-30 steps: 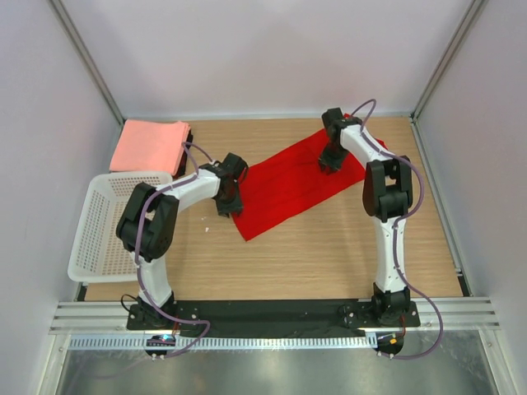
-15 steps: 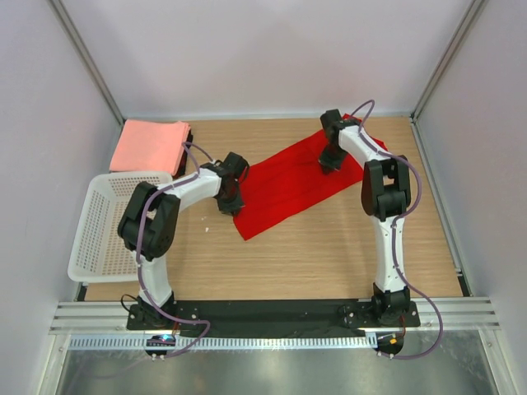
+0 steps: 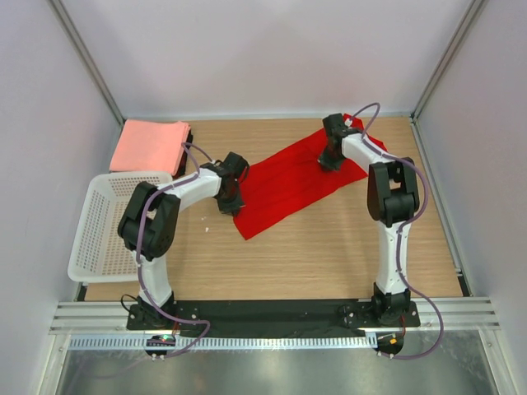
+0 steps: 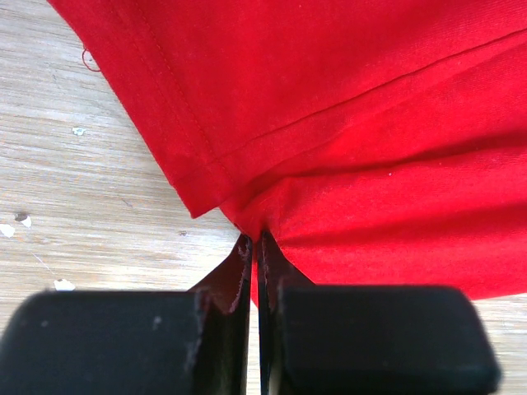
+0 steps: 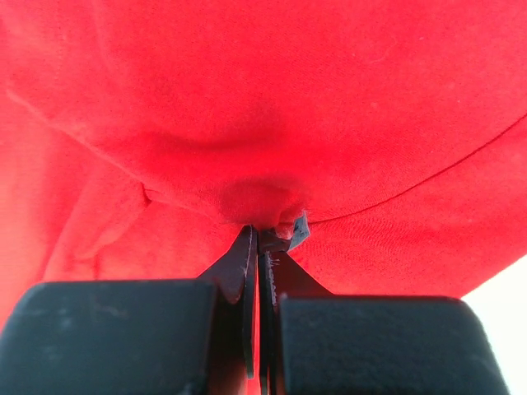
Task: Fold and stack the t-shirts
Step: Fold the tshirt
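A bright red t-shirt [image 3: 288, 183] lies as a long diagonal strip across the middle of the table. My left gripper [image 3: 230, 200] is shut on its near-left edge; in the left wrist view the red t-shirt [image 4: 346, 123] is pinched between the jaws of the left gripper [image 4: 256, 239]. My right gripper [image 3: 329, 158] is shut on the far-right part of the red t-shirt [image 5: 247, 99], the cloth bunched at the right gripper [image 5: 259, 233] beside a small grey tag [image 5: 298, 230]. A folded salmon-pink t-shirt [image 3: 150, 146] lies at the far left on a dark folded one [image 3: 189, 137].
A white mesh basket [image 3: 109, 224] stands at the left edge, just left of my left arm. Bare wooden table [image 3: 329, 247] stretches in front of the shirt. White walls and metal posts close in the back and sides.
The shirt's near-left corner has stayed almost still with the left gripper. The right gripper has shifted a little toward the far right, still holding the cloth.
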Robot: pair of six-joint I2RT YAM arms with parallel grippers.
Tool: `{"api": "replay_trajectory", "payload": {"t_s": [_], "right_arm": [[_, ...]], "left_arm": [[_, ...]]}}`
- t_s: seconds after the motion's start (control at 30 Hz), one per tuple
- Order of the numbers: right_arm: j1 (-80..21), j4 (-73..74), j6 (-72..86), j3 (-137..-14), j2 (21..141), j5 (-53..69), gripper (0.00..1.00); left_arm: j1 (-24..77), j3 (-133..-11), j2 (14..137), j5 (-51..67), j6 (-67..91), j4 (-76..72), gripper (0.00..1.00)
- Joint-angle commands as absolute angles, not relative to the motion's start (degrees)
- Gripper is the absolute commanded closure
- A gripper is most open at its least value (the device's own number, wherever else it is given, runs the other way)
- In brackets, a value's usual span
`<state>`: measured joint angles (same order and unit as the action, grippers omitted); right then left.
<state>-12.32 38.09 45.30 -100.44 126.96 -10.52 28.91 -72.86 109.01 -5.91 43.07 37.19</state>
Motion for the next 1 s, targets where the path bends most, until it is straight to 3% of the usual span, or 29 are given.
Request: {"api": "replay_trajectory", "payload": {"t_s": [0.0,0.37,0.97], "right_arm": [[-12.39,32.52,47.19,-99.32,121.82,-8.71,0.99],[-12.39,37.0,48.52,-97.82,117.86,-11.69,0.99],[-11.51,26.99,46.41,-95.45,121.82,-8.0,0.99]], "left_arm": [[28.56,-71.19,111.27,-9.32,42.98,39.11,1.0],[28.65,-69.96,109.07,-9.05,43.77,39.02,1.0],[28.57,-68.03,107.4,-10.2,45.17,38.93,1.0]]}}
